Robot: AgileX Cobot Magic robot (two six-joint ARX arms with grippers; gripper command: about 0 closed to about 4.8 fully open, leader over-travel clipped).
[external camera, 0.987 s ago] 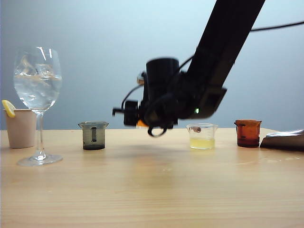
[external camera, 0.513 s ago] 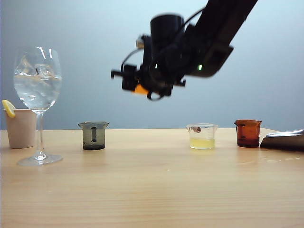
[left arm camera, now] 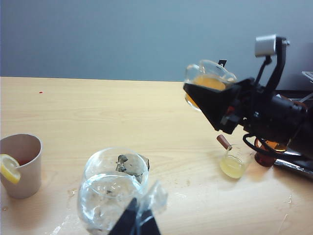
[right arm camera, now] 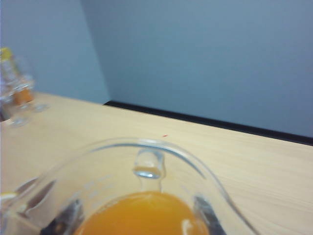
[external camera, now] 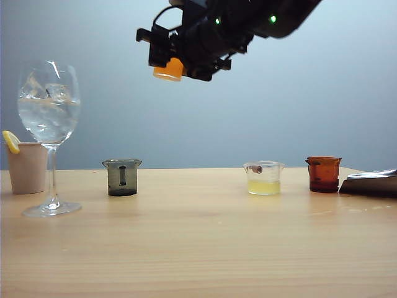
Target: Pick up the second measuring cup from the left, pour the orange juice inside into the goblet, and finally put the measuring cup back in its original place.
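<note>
The right gripper grasped the second measuring cup of orange juice high above the surface. The left gripper, beside the goblet, was clenched.

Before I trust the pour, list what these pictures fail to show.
- Left gripper: left wrist view, cut off by the picture's edge.
- Right gripper fingers: exterior view, lost in dark housing around the measuring cup.
- Orange juice level: right wrist view, cropped and blurred.
- Goblet stem and foot: left wrist view, hidden beneath its bowl.
</note>
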